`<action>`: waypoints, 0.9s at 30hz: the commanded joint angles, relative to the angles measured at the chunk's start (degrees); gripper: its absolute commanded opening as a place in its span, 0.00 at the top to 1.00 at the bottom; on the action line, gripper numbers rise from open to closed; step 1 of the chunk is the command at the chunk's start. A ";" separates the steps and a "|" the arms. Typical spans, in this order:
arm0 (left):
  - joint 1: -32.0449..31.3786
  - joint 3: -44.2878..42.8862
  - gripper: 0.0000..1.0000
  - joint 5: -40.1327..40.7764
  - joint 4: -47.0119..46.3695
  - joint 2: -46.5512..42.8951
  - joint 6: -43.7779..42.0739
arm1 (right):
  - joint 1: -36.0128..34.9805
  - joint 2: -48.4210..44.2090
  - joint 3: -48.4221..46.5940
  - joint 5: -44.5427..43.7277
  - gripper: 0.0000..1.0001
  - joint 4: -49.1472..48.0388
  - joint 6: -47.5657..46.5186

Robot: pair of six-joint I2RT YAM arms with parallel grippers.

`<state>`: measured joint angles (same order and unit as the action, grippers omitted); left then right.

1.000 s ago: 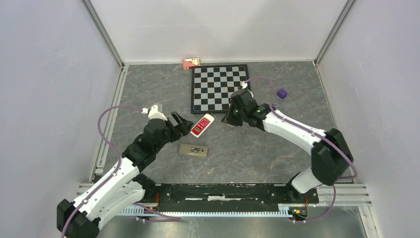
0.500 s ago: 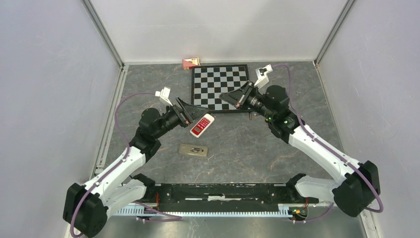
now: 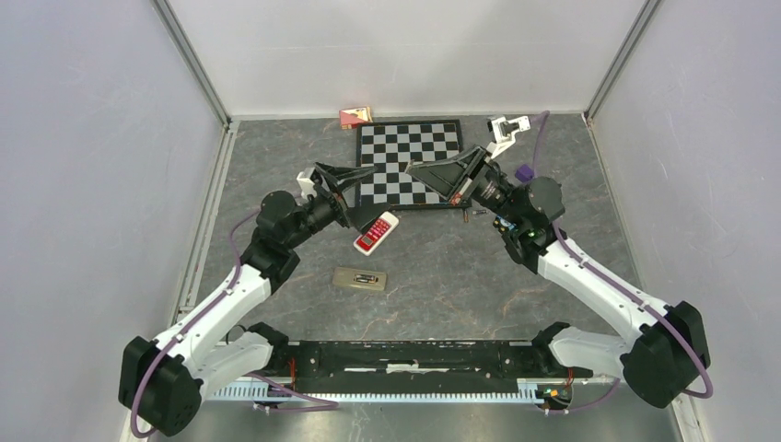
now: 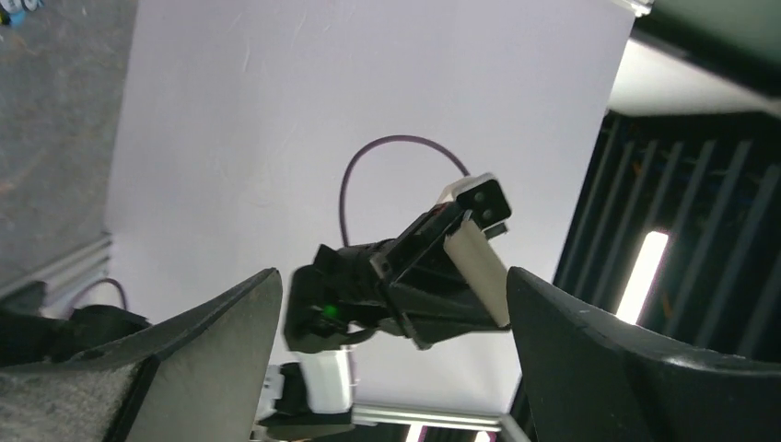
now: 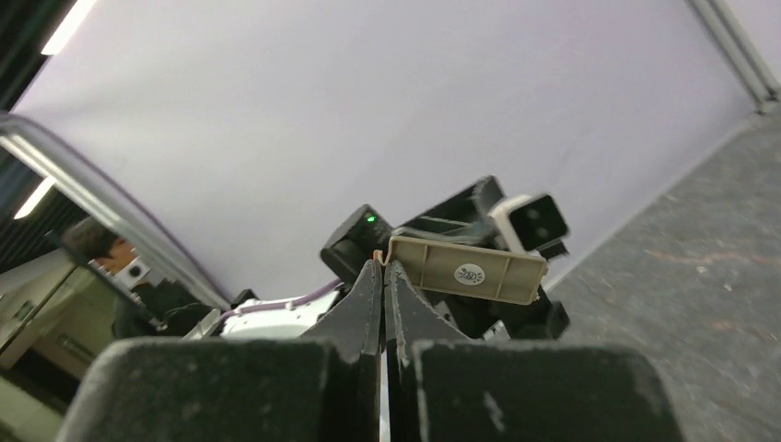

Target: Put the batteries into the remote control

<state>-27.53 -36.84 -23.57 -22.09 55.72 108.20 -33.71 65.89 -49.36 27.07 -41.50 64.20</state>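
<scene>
A beige remote (image 3: 360,279) lies face down on the table with its dark battery bay open; I cannot tell whether cells are in it. A red and white remote (image 3: 376,232) lies just behind it. My right gripper (image 3: 414,168) (image 5: 383,267) is raised and shut on the edge of a thin beige battery cover (image 5: 465,270) with a round sticker. My left gripper (image 3: 361,182) (image 4: 391,313) is raised, open and empty, and faces the right gripper; the cover also shows in its view (image 4: 477,273). A tiny slim dark thing (image 3: 467,216), maybe a battery, lies by the chessboard's front edge.
A black and white chessboard (image 3: 405,147) lies at the back. A purple cube (image 3: 525,172) sits to its right, beside the right arm. A small red box (image 3: 355,116) stands by the back wall. Walls close in the left, right and back.
Both arms rose from the table and swung up so that the grippers face one another above the chessboard's front edge. The right gripper carried the beige cover up with it.
</scene>
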 commanded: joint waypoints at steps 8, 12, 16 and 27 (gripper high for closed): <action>-1.69 -10.42 0.03 4.96 10.92 -1.30 15.83 | -6.22 6.70 1.38 2.44 1.00 -27.83 4.20; -2.86 -12.35 0.02 9.27 17.21 -4.15 16.21 | -8.12 9.80 1.08 1.10 1.00 -32.57 5.09; -3.06 -13.49 0.06 10.22 18.69 -5.35 17.55 | -10.07 13.39 0.07 0.26 1.00 -39.42 6.99; -3.24 -15.11 0.40 11.70 19.71 -6.15 17.99 | -12.07 18.91 1.62 -4.32 1.00 -51.81 12.24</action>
<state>-30.41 -49.78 -13.08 -2.63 50.41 118.17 -45.32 84.44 -47.92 25.23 -82.81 74.39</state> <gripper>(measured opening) 0.629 0.006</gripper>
